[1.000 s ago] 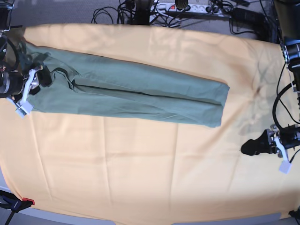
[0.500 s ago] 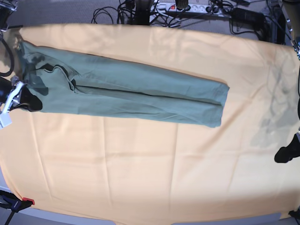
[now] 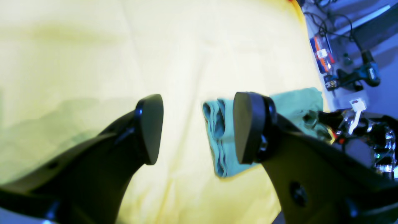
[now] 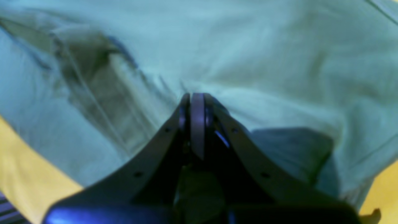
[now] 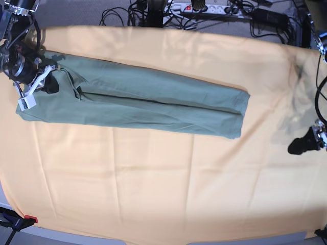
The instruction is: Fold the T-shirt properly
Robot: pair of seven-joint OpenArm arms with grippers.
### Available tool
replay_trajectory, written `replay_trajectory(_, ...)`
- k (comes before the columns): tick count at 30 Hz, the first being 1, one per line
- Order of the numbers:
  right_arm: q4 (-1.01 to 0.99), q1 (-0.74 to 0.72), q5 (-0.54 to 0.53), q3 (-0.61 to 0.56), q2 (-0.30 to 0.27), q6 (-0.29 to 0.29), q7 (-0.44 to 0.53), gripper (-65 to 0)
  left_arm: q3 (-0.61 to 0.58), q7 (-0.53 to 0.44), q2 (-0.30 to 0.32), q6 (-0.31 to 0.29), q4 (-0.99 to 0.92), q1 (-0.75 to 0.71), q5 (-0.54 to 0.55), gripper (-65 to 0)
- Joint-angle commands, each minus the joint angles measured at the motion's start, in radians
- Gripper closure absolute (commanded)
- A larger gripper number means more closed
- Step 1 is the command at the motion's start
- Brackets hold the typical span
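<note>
The sage-green T-shirt (image 5: 153, 99) lies folded into a long narrow strip across the yellow-orange cloth (image 5: 153, 178), neck end at the left, hem end at the right. My right gripper (image 5: 48, 84) is at the neck end. In the right wrist view it (image 4: 196, 95) is shut, its tips in the shirt fabric (image 4: 264, 46), and wrinkles run toward them. My left gripper (image 5: 301, 146) is off the shirt, over the cloth at the far right. It (image 3: 199, 127) is open and empty, with the shirt's hem end (image 3: 216, 124) showing between its fingers.
A power strip (image 5: 204, 7) and tangled cables lie beyond the table's back edge. A red clamp (image 5: 28, 219) holds the cloth at the front left corner. In the left wrist view a drill (image 3: 363, 71) and the other arm (image 3: 367, 130) show at the far side.
My right gripper swung out to the shirt's lower left edge and has come back up onto the neck end. My left gripper drew out to the right edge, then moved back in and up slightly.
</note>
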State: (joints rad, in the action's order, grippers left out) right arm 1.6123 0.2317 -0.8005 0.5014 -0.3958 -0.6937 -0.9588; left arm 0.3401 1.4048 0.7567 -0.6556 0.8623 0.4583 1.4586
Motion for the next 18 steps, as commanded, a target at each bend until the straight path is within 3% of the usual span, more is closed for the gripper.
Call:
replay_trajectory(1,-0.001,-0.008,-0.002,0.009,-0.018,-0.004,0.018,0.0,0.007,-0.009,0.024,0.005,0.013,0.003,0.025,-37.5)
replay_trajectory(9,-0.022,-0.01,0.03,0.009,-0.017,-0.004,0.026,0.0,-0.066,-0.009,0.018,0.024,0.013,-0.132,0.025,-37.5)
replay_trajectory(18,-0.022,-0.01,0.013,0.009,-0.018,-0.004,0.024,0.0,-0.163,-0.009,-0.063,0.022,0.013,-0.137,0.025,-37.5)
